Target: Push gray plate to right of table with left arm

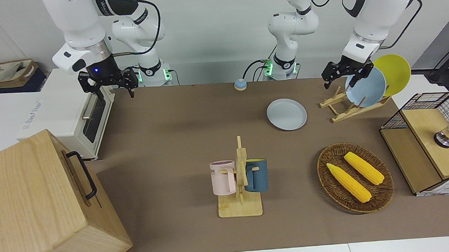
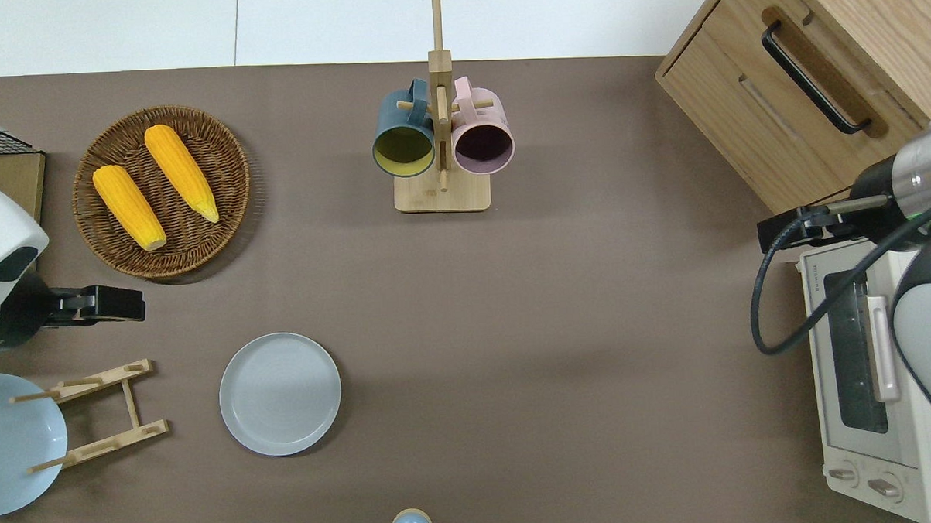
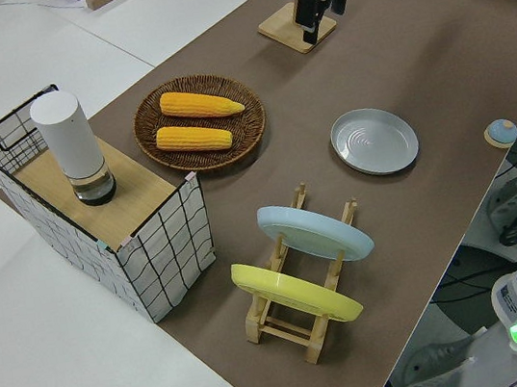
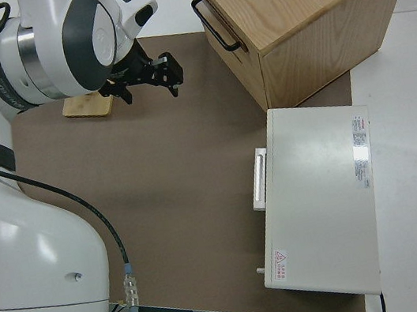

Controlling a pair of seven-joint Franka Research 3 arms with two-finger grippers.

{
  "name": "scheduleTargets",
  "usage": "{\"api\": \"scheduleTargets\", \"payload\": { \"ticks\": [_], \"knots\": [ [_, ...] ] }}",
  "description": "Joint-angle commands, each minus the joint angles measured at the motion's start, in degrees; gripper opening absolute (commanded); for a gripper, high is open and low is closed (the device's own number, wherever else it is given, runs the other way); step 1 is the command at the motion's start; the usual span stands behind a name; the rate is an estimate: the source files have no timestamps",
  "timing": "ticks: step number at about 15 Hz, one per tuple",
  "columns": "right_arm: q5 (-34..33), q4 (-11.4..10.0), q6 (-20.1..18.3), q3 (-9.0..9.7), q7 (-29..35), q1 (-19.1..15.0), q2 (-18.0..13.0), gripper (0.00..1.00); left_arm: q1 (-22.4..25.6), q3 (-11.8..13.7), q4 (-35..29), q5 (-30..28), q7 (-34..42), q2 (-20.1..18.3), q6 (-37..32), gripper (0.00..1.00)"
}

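Here, gray plate flat amid bare table, left pincer open, aloft.

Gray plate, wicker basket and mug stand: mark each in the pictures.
gray plate (image 2: 280, 393): overhead view, centre of its flat well.
wicker basket (image 1: 329, 185): front view, bare woven rim beside the corn.
mug stand (image 2: 442, 199): overhead view, bare wooden base below the mugs.

plate: plain pale blue-gray
table: matte brown
mugs: pink, dark blue
corn: yellow
basket: brown wicker
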Motion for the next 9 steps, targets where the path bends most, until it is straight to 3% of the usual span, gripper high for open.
{"api": "scheduleTargets", "payload": {
  "ticks": [1,9],
  "knots": [
    [0.4,0.1,-0.6,-0.01,0.2,0.0,-0.3,0.983,-0.1,0.3,-2.1,0.5,-0.7,-1.7,-0.9,1.00],
    [0.4,0.1,-0.6,-0.01,0.2,0.0,-0.3,0.983,-0.3,0.3,-12.2,0.3,-0.9,-5.4,3.3,1.00]
  ]
}}
